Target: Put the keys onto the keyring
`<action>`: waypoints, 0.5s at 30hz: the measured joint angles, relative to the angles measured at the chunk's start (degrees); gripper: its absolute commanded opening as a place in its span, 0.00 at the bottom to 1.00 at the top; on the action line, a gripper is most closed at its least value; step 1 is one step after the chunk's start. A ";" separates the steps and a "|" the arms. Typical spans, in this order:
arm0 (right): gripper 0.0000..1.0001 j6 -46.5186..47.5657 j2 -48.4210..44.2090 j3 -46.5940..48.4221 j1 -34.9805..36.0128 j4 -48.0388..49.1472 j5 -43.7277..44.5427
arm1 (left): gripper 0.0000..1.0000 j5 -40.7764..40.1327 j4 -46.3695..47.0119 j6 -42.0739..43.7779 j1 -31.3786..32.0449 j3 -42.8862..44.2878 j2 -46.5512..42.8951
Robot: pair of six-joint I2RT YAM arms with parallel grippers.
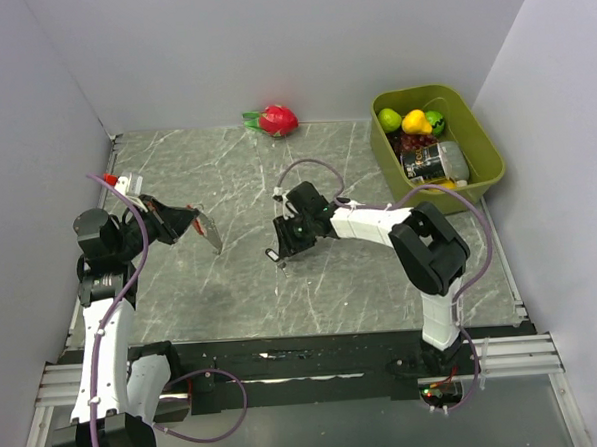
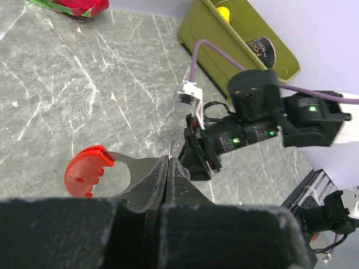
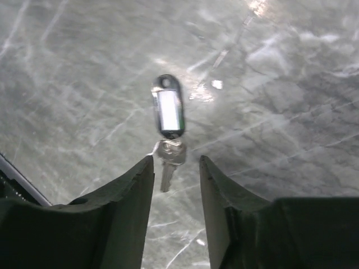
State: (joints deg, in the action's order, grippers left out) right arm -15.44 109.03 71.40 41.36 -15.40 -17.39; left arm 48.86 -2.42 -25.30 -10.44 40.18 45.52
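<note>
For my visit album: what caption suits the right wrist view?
Right end effector, jaws apart, above a small silvery key with a dark tag on the marble table.

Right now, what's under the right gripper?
A small silver key joined to a dark oval tag lies on the table, between the tips of the open right gripper. The fingers cover the table either side, so anything beneath them is hidden.

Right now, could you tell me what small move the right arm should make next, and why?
Probably lower the right gripper and close on the key: its jaws stand open, the key with its tag lies loose on the table at their tips, and the left gripper holds the keyring.
</note>
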 measured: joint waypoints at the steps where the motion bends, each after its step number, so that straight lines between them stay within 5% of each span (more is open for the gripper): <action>1: 0.43 -0.66 0.72 0.00 -0.50 0.04 -0.66 | 0.01 -0.02 0.00 0.00 0.00 0.00 0.00; 15: 0.37 -5.40 5.05 0.31 -2.14 2.67 -9.03 | 0.01 0.00 0.00 0.00 0.00 -0.02 0.00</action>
State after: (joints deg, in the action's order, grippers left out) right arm -20.84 114.08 71.70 39.22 -12.73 -26.41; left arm 48.86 -2.42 -25.30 -10.44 40.16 45.52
